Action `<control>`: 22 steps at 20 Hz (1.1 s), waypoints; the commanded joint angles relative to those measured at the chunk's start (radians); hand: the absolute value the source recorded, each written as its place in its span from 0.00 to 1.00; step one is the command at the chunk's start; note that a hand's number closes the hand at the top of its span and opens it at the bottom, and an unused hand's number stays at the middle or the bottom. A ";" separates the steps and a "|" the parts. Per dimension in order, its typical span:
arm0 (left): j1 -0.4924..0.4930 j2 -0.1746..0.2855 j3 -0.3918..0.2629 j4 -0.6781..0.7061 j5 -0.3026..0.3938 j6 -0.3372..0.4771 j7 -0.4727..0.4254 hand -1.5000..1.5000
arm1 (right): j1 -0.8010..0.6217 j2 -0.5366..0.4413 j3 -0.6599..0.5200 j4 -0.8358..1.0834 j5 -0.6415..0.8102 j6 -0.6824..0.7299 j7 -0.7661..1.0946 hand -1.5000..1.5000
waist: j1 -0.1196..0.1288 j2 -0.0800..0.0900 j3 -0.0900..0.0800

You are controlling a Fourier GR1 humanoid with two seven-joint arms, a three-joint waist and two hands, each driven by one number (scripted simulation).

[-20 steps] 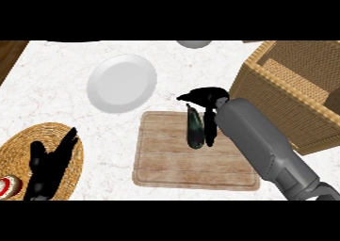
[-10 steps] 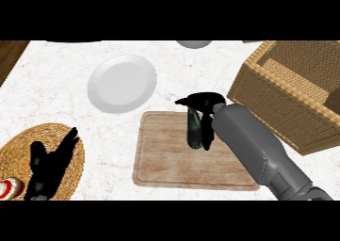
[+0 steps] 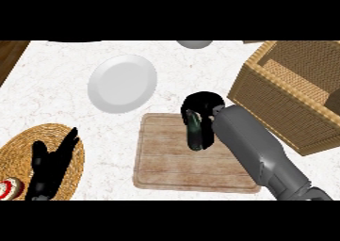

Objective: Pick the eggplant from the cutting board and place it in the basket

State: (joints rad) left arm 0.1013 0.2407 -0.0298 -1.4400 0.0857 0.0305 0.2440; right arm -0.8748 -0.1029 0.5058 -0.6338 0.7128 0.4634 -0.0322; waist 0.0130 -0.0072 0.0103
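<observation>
Hardly moved: right robot hand (image 3: 204,102) has just curled round the eggplant (image 3: 194,134), lying at its 6 o'clock on the cutting board (image 3: 169,164).

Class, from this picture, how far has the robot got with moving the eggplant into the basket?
Done: the right hand is curled round the eggplant near its top. In hand: the eggplant is still on the cutting board, not yet at the basket. Left: carry it to the basket and release it inside. The left hand rests open at lower left.
</observation>
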 commanded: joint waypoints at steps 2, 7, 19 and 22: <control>0.038 -0.005 0.010 0.023 0.013 -0.028 0.006 0.50 | 0.026 0.024 0.018 0.038 0.072 -0.062 -0.057 1.00 | 0.001 0.010 -0.010; 0.085 -0.011 0.045 0.057 0.012 0.007 -0.025 0.50 | 0.256 -0.096 0.185 -0.219 0.166 -0.172 -0.205 1.00 | -0.078 -0.017 -0.011; 0.185 0.005 0.091 -0.037 0.040 0.024 0.013 0.50 | 0.669 -0.392 0.036 -0.649 -0.142 -0.386 -0.553 1.00 | -0.175 -0.017 -0.008; 0.185 -0.018 0.080 -0.053 0.037 0.037 0.009 0.50 | 0.725 -0.389 -0.052 -0.761 -0.325 -0.320 -0.612 1.00 | -0.189 -0.020 -0.011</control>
State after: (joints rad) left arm 0.2728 0.2467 0.0609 -1.5203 0.1198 0.0607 0.2406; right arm -0.2509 -0.4873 0.5424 -1.2855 0.5895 0.0883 -0.5634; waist -0.1600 -0.0401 0.0120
